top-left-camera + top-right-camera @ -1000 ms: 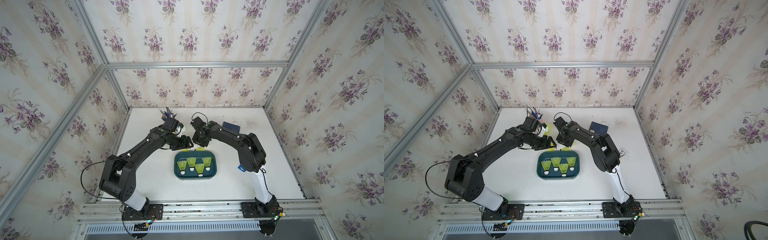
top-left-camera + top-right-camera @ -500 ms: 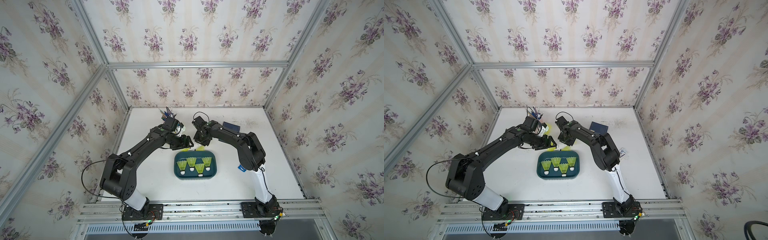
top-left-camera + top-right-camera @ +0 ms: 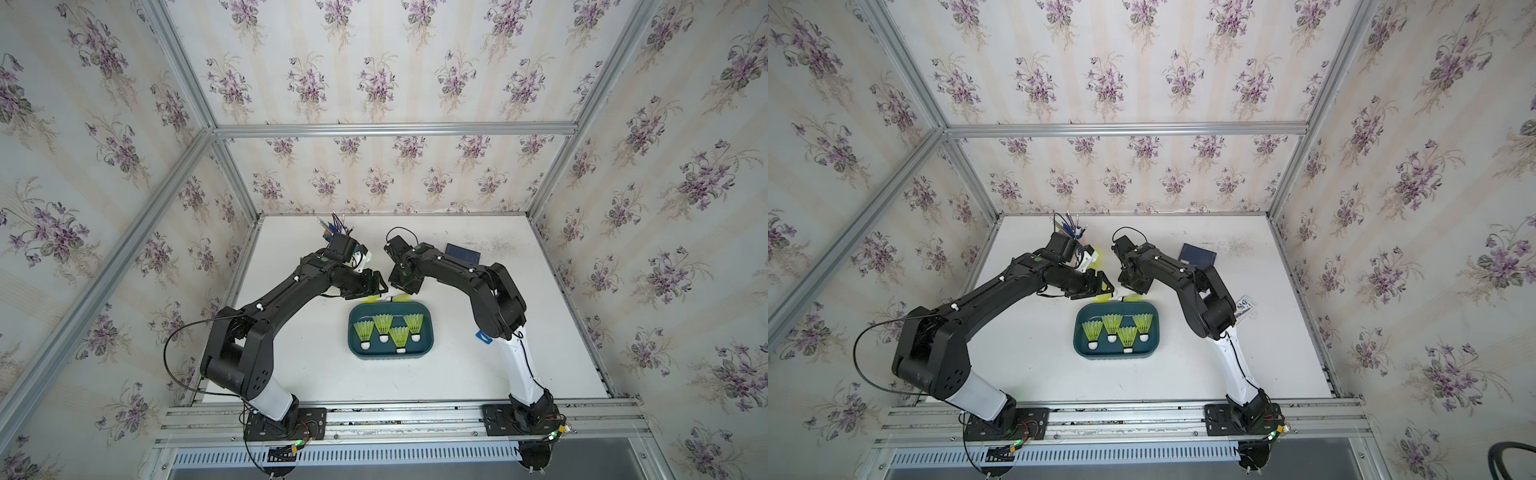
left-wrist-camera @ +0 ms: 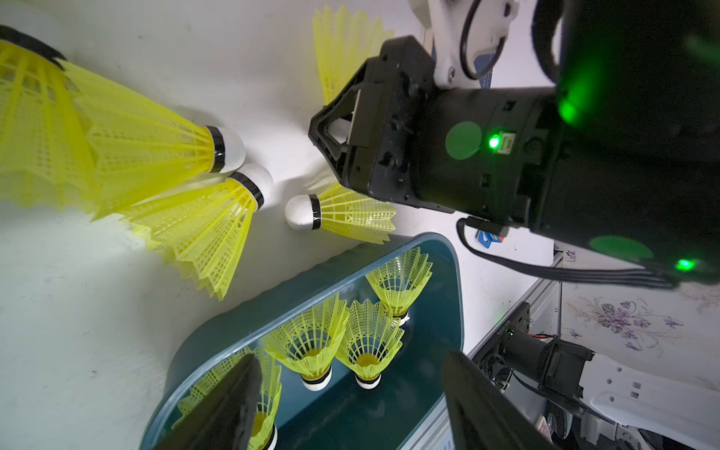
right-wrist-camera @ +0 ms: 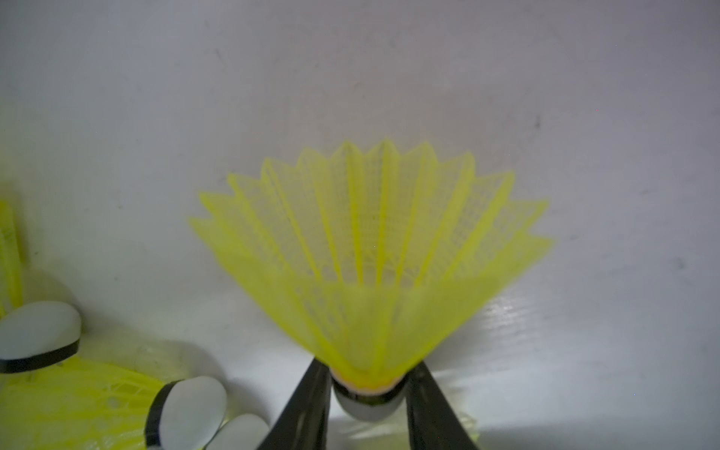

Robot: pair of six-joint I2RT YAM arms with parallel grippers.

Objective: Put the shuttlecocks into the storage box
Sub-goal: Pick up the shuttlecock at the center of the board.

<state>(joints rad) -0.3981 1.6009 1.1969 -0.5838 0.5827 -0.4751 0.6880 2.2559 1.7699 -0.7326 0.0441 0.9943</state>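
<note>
As the right hand [image 5: 368, 389] is partly open around the white tip of a shuttlecock [image 5: 370, 249] whose skirt fans straight away from it, the box [image 3: 390, 355] sits just at its six o'clock in a top view, while the left hand [image 4: 350, 358], spread wide, holds nothing.

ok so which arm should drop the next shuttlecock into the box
Right. The right hand is partly open around a shuttlecock's white tip, close to the storage box. The left hand is open and empty.
</note>
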